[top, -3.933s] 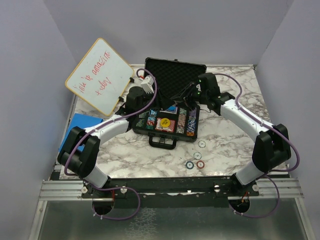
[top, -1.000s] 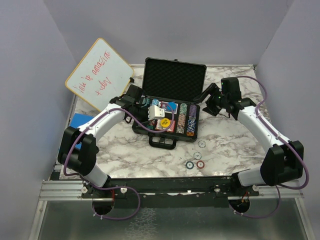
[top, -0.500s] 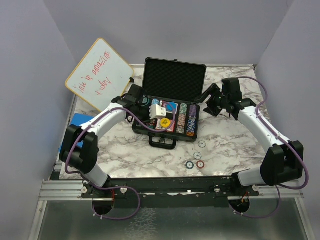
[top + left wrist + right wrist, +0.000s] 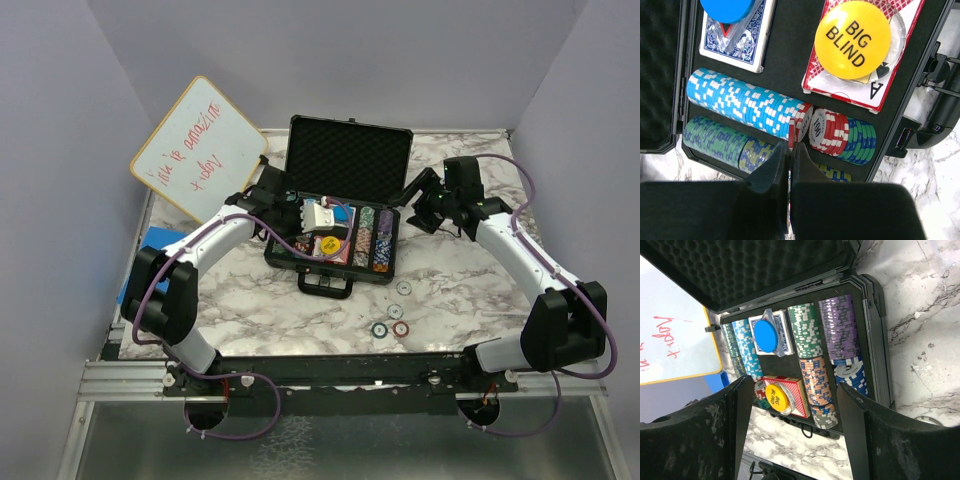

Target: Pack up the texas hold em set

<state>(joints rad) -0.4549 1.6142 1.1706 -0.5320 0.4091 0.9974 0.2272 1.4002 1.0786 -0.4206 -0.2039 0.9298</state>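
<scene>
The black briefcase (image 4: 330, 266) lies open at mid-table, lid (image 4: 348, 158) up, rows of poker chips and two card decks inside. My left gripper (image 4: 305, 226) hovers over the case's left side, shut on a red poker chip (image 4: 791, 141) held edge-on above the light-blue chip row (image 4: 740, 102). A yellow "BIG BLIND" disc (image 4: 852, 40) lies on the red deck, and a blue disc (image 4: 727, 7) on the blue deck. My right gripper (image 4: 412, 196) is open and empty, right of the case. Four loose chips (image 4: 390, 328) lie on the table in front.
A white dry-erase board (image 4: 198, 150) leans at the back left. A flat blue pad (image 4: 160, 250) lies at the left edge. The case handle (image 4: 326, 287) points toward the arms. In the right wrist view the purple chip row (image 4: 840, 325) fills the case's right side.
My right gripper has pulled out of the case to its right side. My left gripper has moved left over the case's left chip rows with the chip.
</scene>
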